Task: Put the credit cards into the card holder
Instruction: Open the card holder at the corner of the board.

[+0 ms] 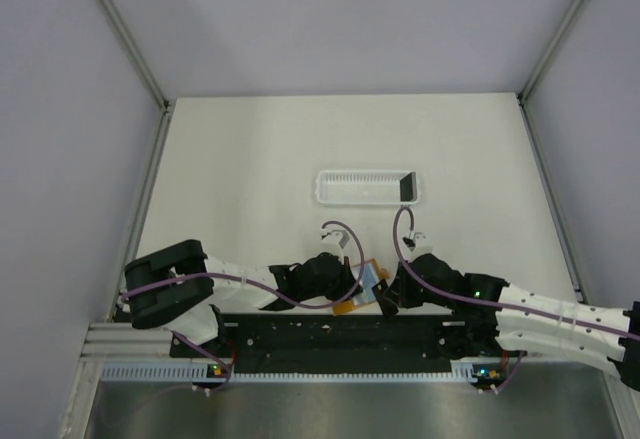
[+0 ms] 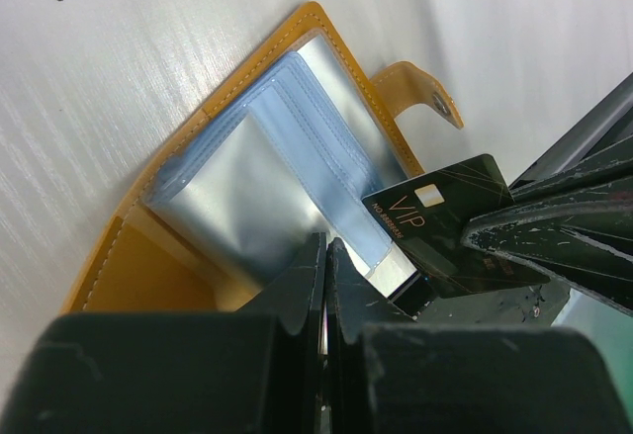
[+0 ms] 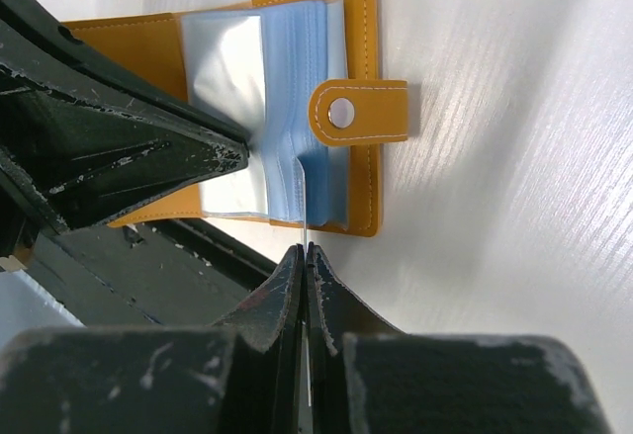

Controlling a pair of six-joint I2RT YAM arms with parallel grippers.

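Note:
The orange card holder (image 2: 148, 256) lies open on the table, its blue-grey plastic sleeves (image 2: 297, 128) fanned up; it also shows in the right wrist view (image 3: 361, 39) and in the top view (image 1: 345, 308). My left gripper (image 2: 327, 251) is shut on one clear sleeve of the holder. My right gripper (image 3: 306, 253) is shut on a black credit card marked VIP (image 2: 445, 212), seen edge-on in its own view (image 3: 305, 226), with the card's tip at the sleeves. Both grippers meet over the holder (image 1: 368, 289). Another dark card (image 1: 407, 187) stands in the white tray.
A long white slotted tray (image 1: 350, 187) lies on the table's middle, beyond the grippers. The black base rail (image 1: 330, 334) runs just in front of the holder at the near edge. Grey walls enclose the table on three sides.

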